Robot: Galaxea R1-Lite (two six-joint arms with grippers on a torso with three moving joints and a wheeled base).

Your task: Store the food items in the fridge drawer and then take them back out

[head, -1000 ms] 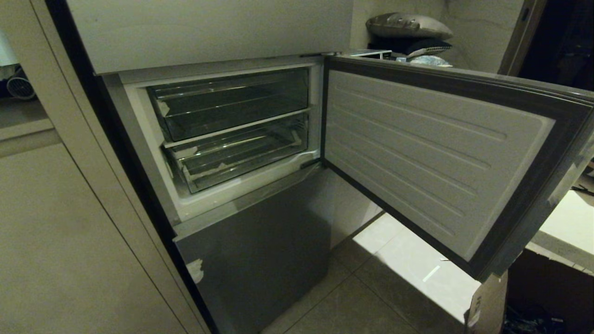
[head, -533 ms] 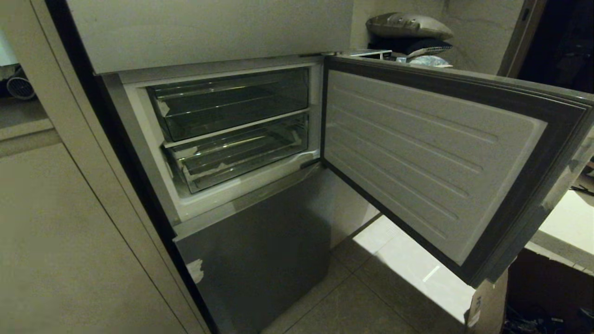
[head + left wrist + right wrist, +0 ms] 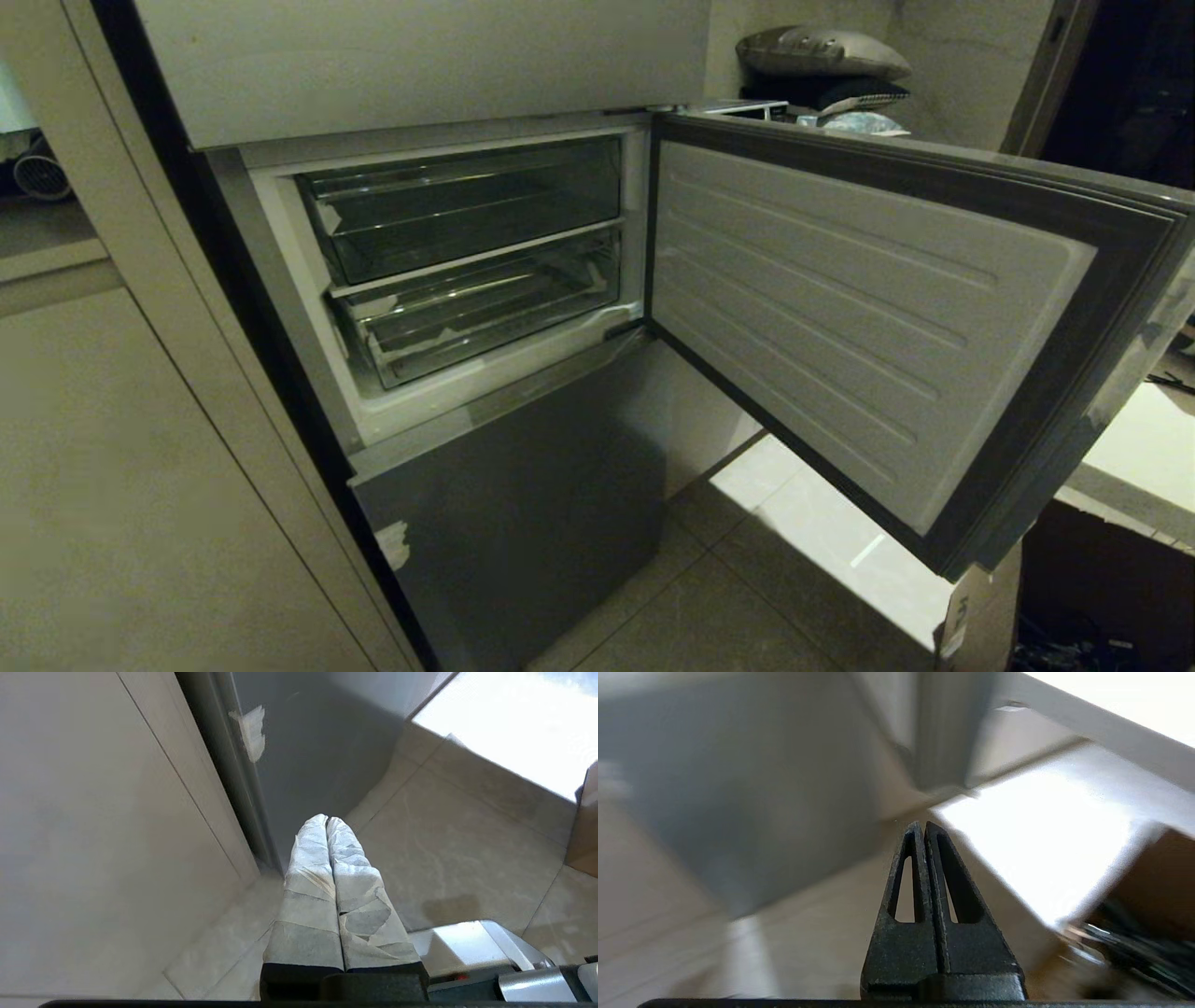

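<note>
Pale stone floor tiles (image 3: 728,607) lie nearest, matte with thin grout lines and a bright patch of light under the swung-out door. Both arms hang low above them, outside the head view. The left hand (image 3: 327,820) is clenched, its fingers (image 3: 312,868) wrapped in crinkled white tape and pressed flat together, holding nothing, near the foot of the grey lower fridge panel (image 3: 523,523). The right hand (image 3: 920,826) is clenched too and empty, bare black ribbed fingers tip to tip.

Beyond them the lower panel is smooth brushed metal with a torn tape scrap on it. Above it the compartment stands open, its door (image 3: 840,317) hinged out to the right, the inner liner being moulded white plastic with shallow ribs and a dark gasket.

Inside, the fridge drawer (image 3: 485,313) is the lower of two clear bins, pushed fully in, with white tape scraps along its front lip. No food is visible in it or anywhere else. It looks light, rigid and thin-walled, probably slick and somewhat brittle, liable to rack sideways if tugged at one corner. The stepped front lip near its middle seems the best hold, pulled straight out. The upper bin (image 3: 467,210) is alike, glossy and transparent.
</note>
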